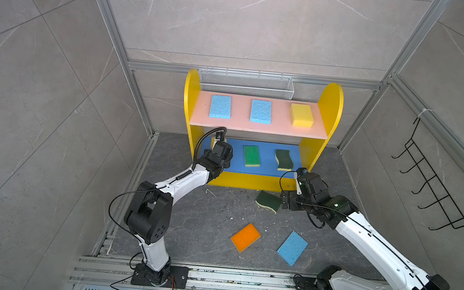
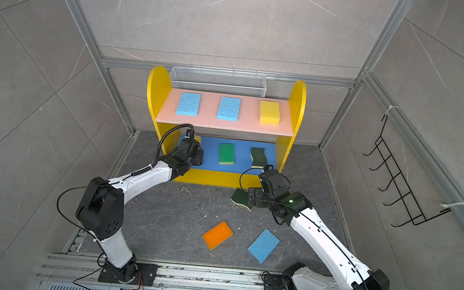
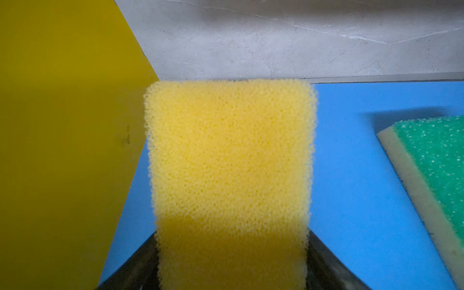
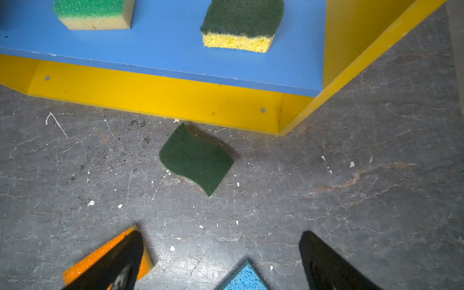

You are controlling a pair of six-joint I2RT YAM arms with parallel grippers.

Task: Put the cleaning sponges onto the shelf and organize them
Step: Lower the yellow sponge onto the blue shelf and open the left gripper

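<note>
The shelf (image 1: 331,102) stands at the back. Its pink board carries two light blue sponges (image 1: 220,106) (image 1: 261,111) and a yellow one (image 1: 301,115). The blue board (image 3: 351,175) holds a green sponge (image 1: 251,155) and a dark-green wavy sponge (image 1: 284,160). My left gripper (image 3: 231,233) reaches in at that board's left end, its fingers against both sides of a yellow sponge (image 3: 229,150). On the floor lie another dark-green wavy sponge (image 4: 195,160), an orange sponge (image 1: 245,236) and a blue sponge (image 1: 292,248). My right gripper (image 4: 221,232) hangs open and empty just right of the wavy one.
A white wire mesh basket (image 1: 246,83) sits behind the shelf's top. A black wire hook rack (image 1: 434,183) hangs on the right wall. Aluminium frame posts flank the shelf. Crumbs dot the dark floor (image 1: 205,212).
</note>
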